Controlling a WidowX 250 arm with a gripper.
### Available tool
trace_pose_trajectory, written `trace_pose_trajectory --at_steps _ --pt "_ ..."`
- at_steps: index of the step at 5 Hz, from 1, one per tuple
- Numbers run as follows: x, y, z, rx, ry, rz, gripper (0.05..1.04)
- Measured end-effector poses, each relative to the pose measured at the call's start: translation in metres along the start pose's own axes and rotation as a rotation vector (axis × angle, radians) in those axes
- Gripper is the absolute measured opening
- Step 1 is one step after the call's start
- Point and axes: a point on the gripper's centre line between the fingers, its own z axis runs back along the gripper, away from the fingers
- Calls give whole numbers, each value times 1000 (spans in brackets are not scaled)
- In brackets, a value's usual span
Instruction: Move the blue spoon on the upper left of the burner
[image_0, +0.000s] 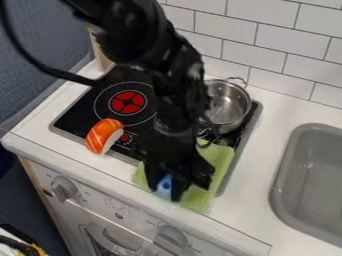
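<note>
1. White toy-kitchen counter (277, 111): this formed the base surface. A grey, rounded-corner sink basin (278, 170) was set into it on the right side of the view.
2. Black, jointed robot arm (170, 85): it extended from the top edge of the view down across the cooktop.
3. Black, flat rectangular cooktop (75, 119): it carried a shiny, round metal pot (228, 100) at its rear right.
4. Light green, soft-looking cloth (221, 159): it lay across the front right edge of the cooktop and onto the counter.
5. Round, ring-marked burner with a red centre (128, 102): this was the likely reference for placement. No spoon was visible at its upper left.
6. Black two-finger gripper (172, 187): it hung low over the cloth, at the spoon. It was narrowed, but whether it was gripping could not be determined.
7. Orange-and-white toy sushi piece (105, 136): it lay at the front left of the cooktop, near the burner.
8. Blue, smooth spoon (163, 186): it was at the gripper's tip, over the cloth. Progress: approach appeared complete; a secure hold was unconfirmed. Remaining: lift, transfer to the burner's upper left, and release.
</note>
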Motion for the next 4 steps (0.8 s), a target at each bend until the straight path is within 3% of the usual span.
trace_pose_trajectory --at_steps 1,2,3,4 --pt "3 7 40 -50 -80 47 425" --pt "25 28 51 -80 -76 124 424" --pt "70 61 29 -39 -20 149 424" --pt "104 111 16 12 -6 178 424"
